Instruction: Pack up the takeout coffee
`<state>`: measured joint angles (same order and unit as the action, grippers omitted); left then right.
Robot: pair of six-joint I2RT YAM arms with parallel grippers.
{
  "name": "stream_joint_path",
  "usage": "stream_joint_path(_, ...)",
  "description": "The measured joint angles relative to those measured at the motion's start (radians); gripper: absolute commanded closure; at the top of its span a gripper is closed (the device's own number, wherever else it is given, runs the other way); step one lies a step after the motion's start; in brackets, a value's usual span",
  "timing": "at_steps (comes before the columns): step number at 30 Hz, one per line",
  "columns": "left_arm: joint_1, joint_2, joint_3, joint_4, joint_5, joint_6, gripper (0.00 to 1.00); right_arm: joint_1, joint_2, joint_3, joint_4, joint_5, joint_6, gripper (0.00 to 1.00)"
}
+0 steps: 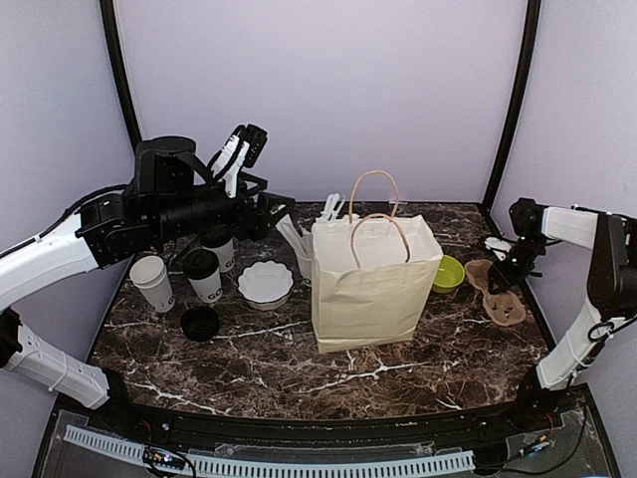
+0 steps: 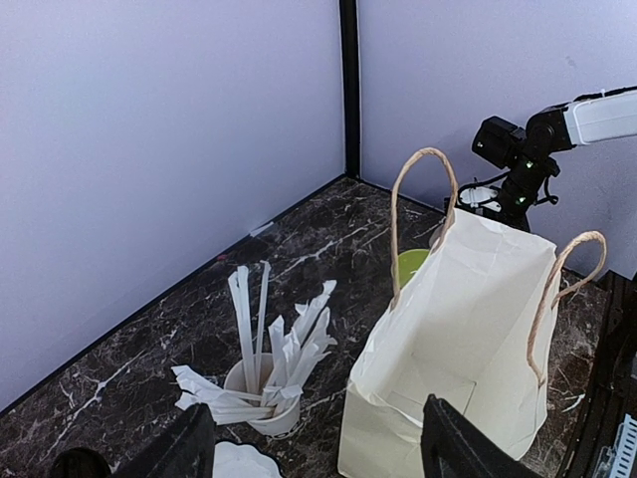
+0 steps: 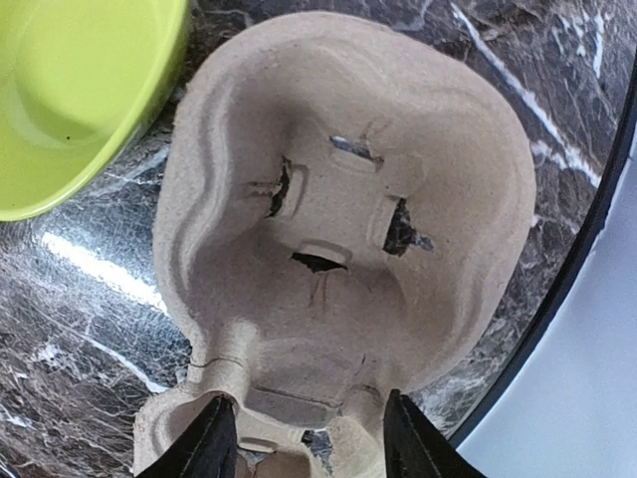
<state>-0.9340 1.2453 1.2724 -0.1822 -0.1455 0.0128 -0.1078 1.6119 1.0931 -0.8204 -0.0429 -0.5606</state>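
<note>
The right end effector [image 3: 309,423] hangs low with its fingers apart, straddling the narrow waist of the pulp cup carrier [image 3: 338,229]. It has clamped nothing, and I cannot tell whether it touches the carrier. Ahead and to its left, the green bowl [image 3: 70,90] sits just beside the carrier. To its right the edge of the bench [image 3: 557,110] runs close, leaving little room.

The left end effector [image 2: 317,418] is raised high, fingers wide apart and empty, facing the open mouth of the paper bag [image 2: 468,299]. The cup of straws [image 2: 261,383] stands just beside the bag.

Below it, near the bench's left edge, stand a lidded cup [image 1: 204,276] and a second cup [image 1: 223,254] partly under the arm. A lidless cup [image 1: 152,282] and a loose black lid [image 1: 200,323] are nearby. The scalloped bowl [image 1: 266,284] lies between these and the bag.
</note>
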Motion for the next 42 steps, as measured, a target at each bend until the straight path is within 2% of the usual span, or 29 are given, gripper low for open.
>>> stream_joint_path(14,0.0,0.016,0.004,-0.006,0.011,0.0,0.27,0.024,-0.002,0.008,0.014,0.027,0.198,0.52)
stream_joint_path(30,0.0,0.018,0.004,-0.009,0.01,-0.001,0.26,0.043,0.012,-0.012,0.012,0.05,0.248,0.54)
stream_joint_path(42,0.0,0.008,0.002,-0.009,0.01,-0.028,0.26,0.043,0.035,-0.018,0.018,0.075,0.266,0.71)
